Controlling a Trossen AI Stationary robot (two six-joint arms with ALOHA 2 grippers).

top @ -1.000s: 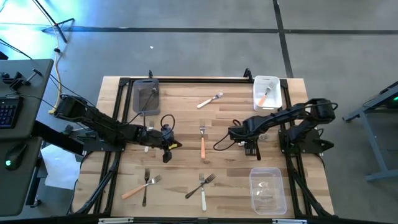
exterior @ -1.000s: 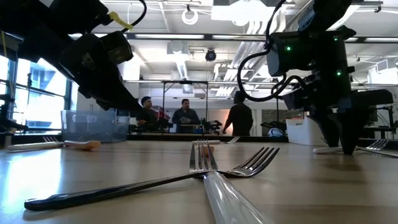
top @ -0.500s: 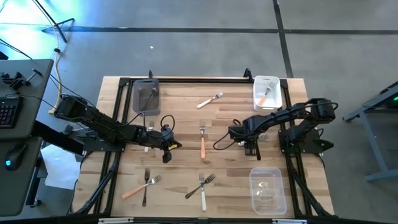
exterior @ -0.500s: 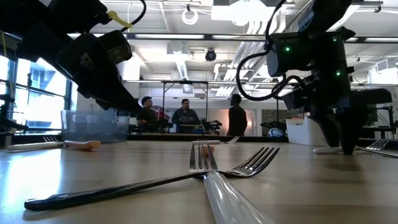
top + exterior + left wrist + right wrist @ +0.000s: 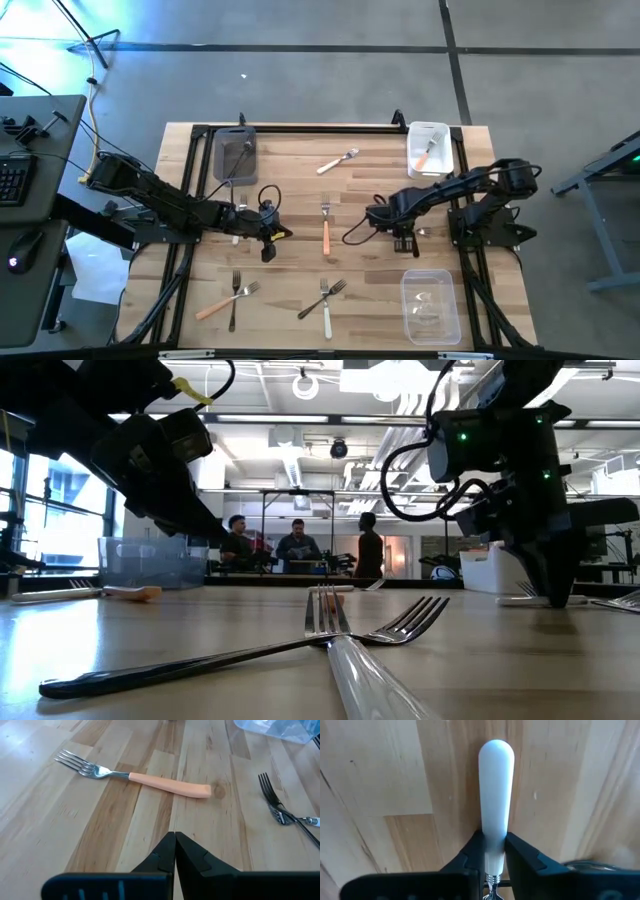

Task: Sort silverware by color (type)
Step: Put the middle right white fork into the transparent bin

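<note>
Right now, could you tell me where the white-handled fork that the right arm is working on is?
In the high view it lies right of centre, between the white bin and clear bin; the right gripper is shut on the white-handled fork.

The wooden desk carried a grey bin, a white bin and a clear bin. Forks lay loose on it: one orange at the middle, one white farther back, crossed pairs near the front.

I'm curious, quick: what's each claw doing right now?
Left claw: closed, holding nothing.
Right claw: closed on the white-handled fork.
</note>
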